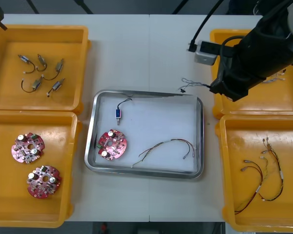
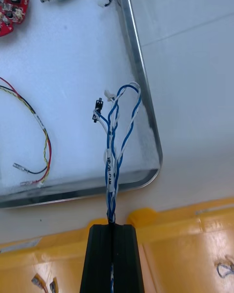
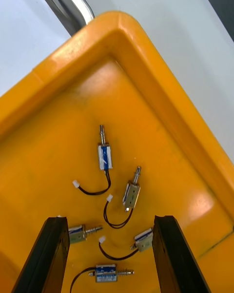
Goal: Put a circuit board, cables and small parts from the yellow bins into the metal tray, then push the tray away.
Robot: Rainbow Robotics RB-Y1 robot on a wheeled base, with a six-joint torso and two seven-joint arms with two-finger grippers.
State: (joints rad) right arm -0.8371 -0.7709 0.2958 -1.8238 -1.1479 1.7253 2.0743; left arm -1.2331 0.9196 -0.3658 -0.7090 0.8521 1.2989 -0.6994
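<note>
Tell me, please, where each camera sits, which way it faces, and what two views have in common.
Front: above the arms, looking steeply down at the table; the right arm shows.
Right wrist: on that wrist, facing a corner of the tray; right gripper shut on the blue-white cable.
Left wrist: over a bin of small parts; left gripper open.
Front and right wrist share the tray.
</note>
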